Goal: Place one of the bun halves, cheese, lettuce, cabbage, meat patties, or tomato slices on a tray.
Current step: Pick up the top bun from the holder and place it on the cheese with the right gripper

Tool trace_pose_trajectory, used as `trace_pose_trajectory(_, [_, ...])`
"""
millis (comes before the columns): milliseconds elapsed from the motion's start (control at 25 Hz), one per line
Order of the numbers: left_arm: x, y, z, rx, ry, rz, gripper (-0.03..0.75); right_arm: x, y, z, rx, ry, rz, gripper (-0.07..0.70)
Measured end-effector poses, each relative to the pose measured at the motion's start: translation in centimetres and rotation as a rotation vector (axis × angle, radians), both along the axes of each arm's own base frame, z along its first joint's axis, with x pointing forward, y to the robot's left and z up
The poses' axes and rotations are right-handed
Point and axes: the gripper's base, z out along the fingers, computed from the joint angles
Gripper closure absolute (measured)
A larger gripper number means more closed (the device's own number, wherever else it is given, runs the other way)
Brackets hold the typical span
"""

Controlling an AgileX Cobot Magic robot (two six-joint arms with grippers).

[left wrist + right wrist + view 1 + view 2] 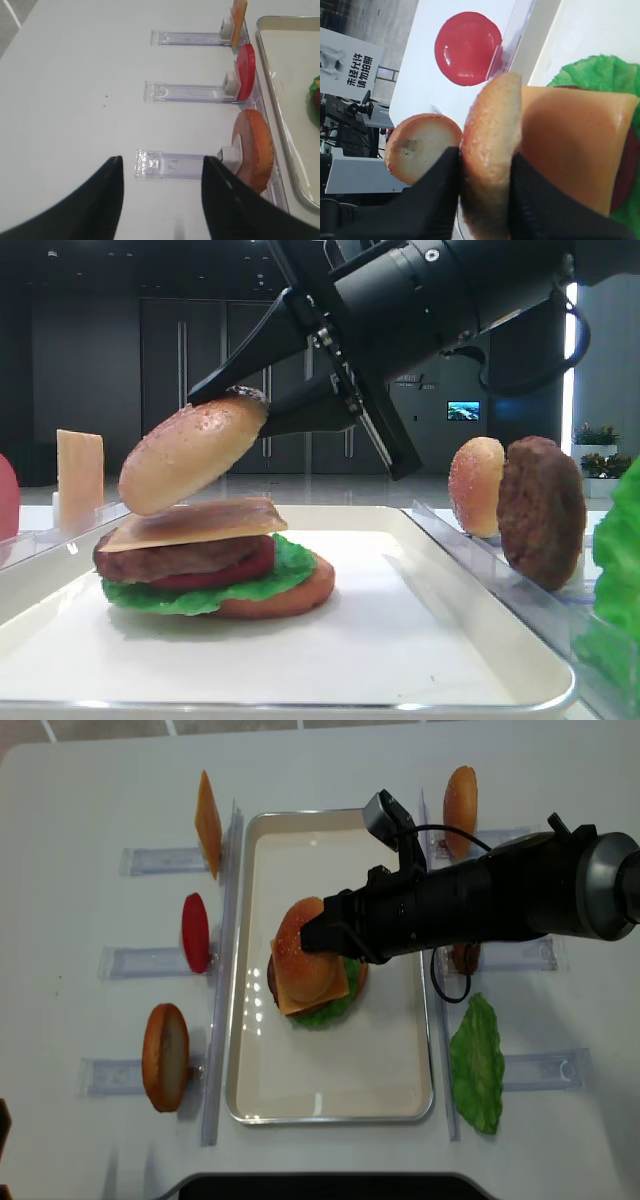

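While the right black tool (232,396) is clamped on the rim of the domed golden-tan seeded bun top (190,453), tilted just above the pale orange square cheese slice (195,523) of the stack on the cream-white rectangular tray (420,640), the capping step looks nearly done. Next it likely needs levelling, lowering and release. The crust is glossy and speckled. The left tool (160,192) hangs above the white desk (75,75), jaws apart and empty.

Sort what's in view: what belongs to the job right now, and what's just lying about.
In the job:
- bun top, held by the right gripper
- burger stack, cheese uppermost
- tray

Lying about:
- spare tomato slice in its rack
- spare cheese slice
- lettuce leaf
- left gripper, open over bare table
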Motion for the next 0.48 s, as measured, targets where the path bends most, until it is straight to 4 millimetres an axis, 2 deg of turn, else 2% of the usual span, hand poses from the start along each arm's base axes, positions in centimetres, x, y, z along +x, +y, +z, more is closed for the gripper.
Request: trace_pose_trajectory(480, [0.00,0.00,0.00,0.000,0.000,0.000,0.326,-0.53,0.83,-0.26,-0.039,-0.012,-0.002,0.437])
